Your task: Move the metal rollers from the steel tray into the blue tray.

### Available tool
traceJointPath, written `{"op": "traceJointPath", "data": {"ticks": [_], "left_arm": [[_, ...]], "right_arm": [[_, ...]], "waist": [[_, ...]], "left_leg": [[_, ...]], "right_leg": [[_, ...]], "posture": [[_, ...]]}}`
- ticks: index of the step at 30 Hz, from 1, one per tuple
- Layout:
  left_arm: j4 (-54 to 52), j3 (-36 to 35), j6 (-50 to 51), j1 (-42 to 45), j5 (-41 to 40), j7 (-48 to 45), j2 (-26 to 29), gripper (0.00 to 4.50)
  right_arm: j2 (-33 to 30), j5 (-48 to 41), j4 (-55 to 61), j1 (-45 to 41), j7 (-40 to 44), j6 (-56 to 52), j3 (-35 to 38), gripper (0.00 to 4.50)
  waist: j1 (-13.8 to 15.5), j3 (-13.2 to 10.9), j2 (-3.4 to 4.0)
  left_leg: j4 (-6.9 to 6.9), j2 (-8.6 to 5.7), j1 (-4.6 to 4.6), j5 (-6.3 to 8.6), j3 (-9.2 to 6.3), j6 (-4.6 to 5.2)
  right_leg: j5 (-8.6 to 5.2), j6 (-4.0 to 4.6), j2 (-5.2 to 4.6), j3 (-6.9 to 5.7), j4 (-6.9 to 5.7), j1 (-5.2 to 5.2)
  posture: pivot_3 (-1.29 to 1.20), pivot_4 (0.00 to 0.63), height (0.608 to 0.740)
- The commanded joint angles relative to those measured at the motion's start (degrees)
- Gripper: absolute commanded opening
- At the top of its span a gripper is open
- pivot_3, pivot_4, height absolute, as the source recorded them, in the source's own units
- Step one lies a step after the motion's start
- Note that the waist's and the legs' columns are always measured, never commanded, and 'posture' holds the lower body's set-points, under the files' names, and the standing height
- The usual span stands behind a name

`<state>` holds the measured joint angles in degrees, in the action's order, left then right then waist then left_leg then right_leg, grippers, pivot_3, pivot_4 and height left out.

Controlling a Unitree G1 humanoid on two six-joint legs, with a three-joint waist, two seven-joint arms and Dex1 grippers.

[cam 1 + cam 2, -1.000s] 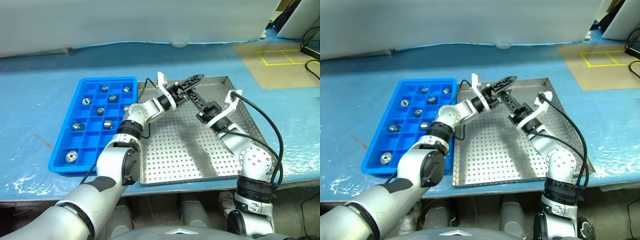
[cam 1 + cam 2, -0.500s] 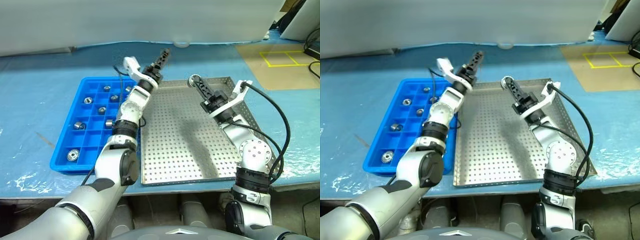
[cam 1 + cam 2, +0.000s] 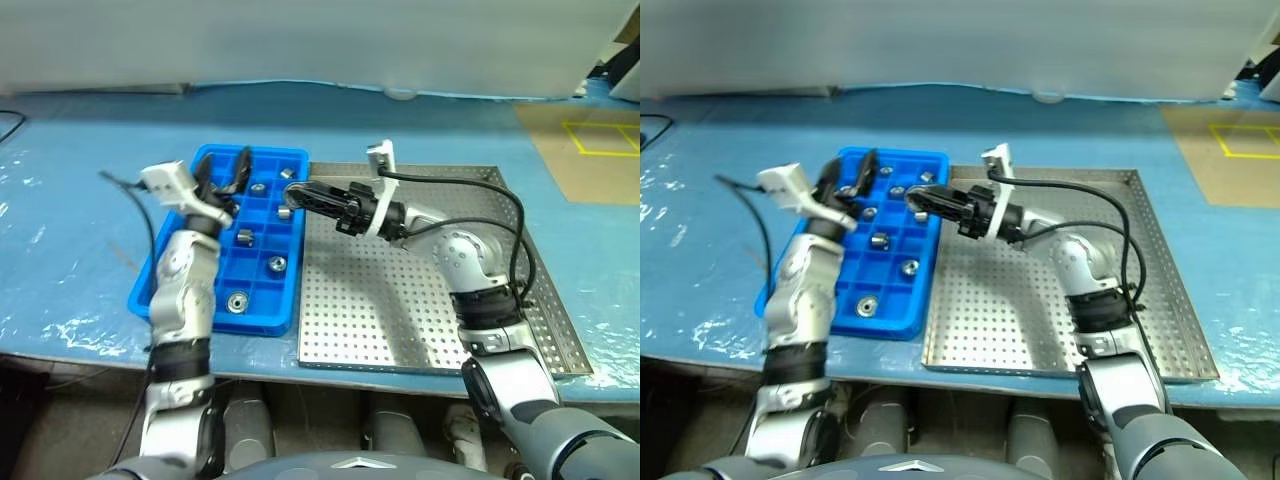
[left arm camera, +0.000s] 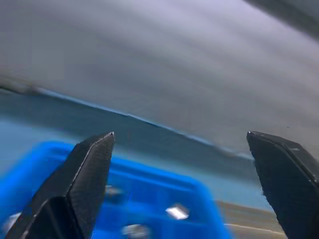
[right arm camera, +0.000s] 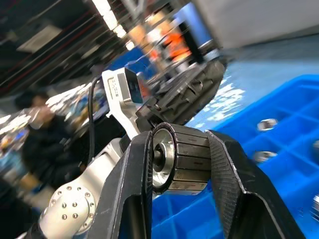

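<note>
The left end effector (image 3: pixel 222 176) hovers with fingers spread wide over the bright blue plastic grid tray (image 3: pixel 180 262), which holds several shiny rollers. The right end effector (image 3: pixel 290 195) reaches over that tray from the grey perforated steel tray (image 3: pixel 500 300); its wrist view reveals a ribbed silver metal roller (image 5: pixel 182 159) pinched between its fingers.

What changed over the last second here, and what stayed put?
The right gripper, shut on a roller, swung from over the steel tray to above the blue tray. The left gripper drew away from it, across to the blue tray's far side, and stands open. The camera also turned. The rollers already in the blue tray, such as one near its front, did not move.
</note>
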<state>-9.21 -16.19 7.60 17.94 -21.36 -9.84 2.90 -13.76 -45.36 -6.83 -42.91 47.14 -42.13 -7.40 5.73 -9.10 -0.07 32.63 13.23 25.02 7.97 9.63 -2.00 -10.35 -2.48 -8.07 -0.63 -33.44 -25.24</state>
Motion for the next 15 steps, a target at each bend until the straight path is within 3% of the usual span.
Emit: {"op": "traceJointPath", "data": {"ticks": [1, 8, 15], "left_arm": [[-8.9, -0.2, -1.4, -3.7, 3.4, 4.6, 0.3, 4.5], [-16.9, -1.6, -0.2, -13.4, 6.8, 10.4, 0.6, 4.5], [-18.9, -5.5, -0.9, -18.4, 4.2, 12.6, -0.2, 4.5]], "right_arm": [[2.4, 5.3, -3.6, -3.0, 5.7, 4.0, -4.6, 1.2], [8.5, 16.1, -15.2, -6.8, 10.2, 11.9, -9.6, 1.2], [13.9, 23.5, -29.1, -10.9, 5.7, 20.9, -6.3, 1.2]], "waist": [[1.7, 0.0, -0.01], [5.6, 0.0, -0.01], [7.8, 0.0, 0.0]], "left_leg": [[0.0, 0.06, 0.07, -0.05, -0.12, -0.09], [-0.06, 0.25, 0.22, -0.25, -0.76, -0.45], [-0.52, 0.7, 0.07, -0.65, -1.17, -1.1]], "right_leg": [[-0.04, 0.07, 0.04, -0.15, -0.06, 0.01], [-0.17, 0.29, 0.24, -0.66, -0.26, 0.08], [-0.1, 0.64, 0.85, -0.77, -0.35, 0.02]], "posture": [[0.31, 0.15, 0.74], [0.46, 0.15, 0.74], [0.49, 0.15, 0.74]]}}
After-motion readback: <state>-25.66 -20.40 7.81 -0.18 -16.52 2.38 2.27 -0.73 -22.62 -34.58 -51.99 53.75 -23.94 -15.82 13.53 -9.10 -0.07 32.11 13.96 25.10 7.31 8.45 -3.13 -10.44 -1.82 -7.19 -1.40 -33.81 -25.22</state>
